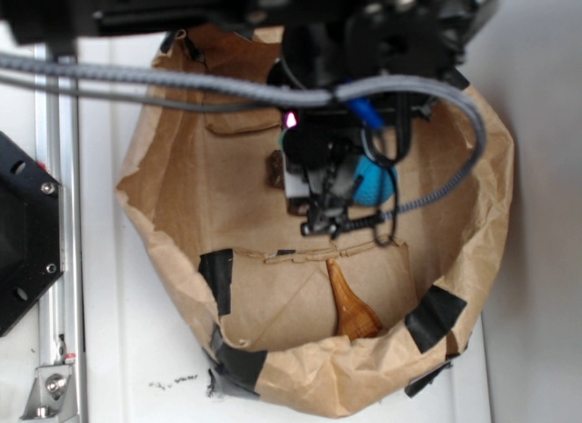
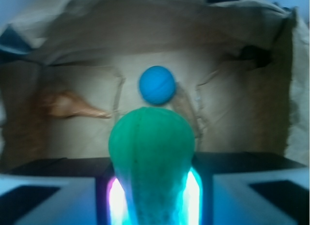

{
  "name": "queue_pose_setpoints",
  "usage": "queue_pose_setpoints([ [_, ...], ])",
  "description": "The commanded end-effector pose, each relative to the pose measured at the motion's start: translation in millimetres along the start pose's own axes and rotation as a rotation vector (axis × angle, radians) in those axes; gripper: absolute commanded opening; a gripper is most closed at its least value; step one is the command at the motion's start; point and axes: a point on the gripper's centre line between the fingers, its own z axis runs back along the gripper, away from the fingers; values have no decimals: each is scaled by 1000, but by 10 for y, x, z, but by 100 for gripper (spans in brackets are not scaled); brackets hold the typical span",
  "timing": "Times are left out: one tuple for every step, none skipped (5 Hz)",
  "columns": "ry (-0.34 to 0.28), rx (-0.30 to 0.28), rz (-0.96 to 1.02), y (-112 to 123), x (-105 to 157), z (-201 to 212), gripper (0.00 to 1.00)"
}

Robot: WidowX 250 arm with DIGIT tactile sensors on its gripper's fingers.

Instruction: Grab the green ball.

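green ball (image 2: 151, 152) | mint, matte, squeezed oblong | claw (image 2: 151, 198) clamped on it

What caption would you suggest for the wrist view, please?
Gripper shut on the green ball inside a paper bag, blue ball beyond.
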Motion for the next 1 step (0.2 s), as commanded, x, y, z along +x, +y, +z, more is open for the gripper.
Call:
queue_pose_setpoints([
  [-99,-6,23,153,111,232,0],
])
